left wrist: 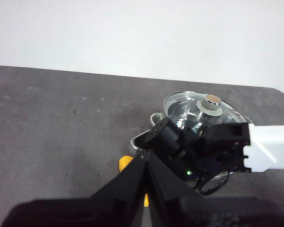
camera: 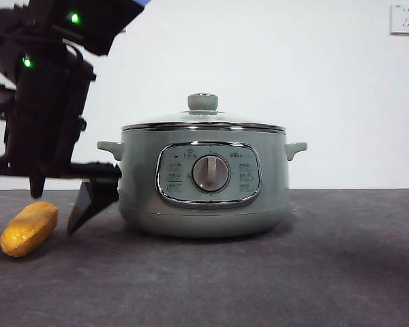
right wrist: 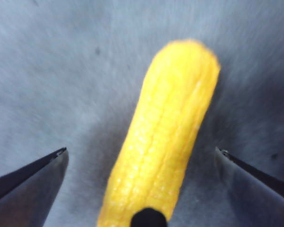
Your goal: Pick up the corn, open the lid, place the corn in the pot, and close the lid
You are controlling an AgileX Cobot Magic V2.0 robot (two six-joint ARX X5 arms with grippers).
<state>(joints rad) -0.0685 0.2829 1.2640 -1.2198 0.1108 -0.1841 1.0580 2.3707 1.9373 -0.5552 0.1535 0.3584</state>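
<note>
Corn (right wrist: 163, 137) between right gripper (right wrist: 142, 158) open jaws, left gripper (left wrist: 146, 163) jaws closed.

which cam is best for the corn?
Right wrist view: the corn fills the frame, kernels visible, between the open right gripper. Front view shows it small at the left. Left wrist view shows only slivers.

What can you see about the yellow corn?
The corn is a small yellow-orange cob with rows of bumpy kernels and rounded ends. It lies on its side on the dark grey table, left of the pot, not touching it. The right gripper is open, one jaw on each side, not touching.
</note>
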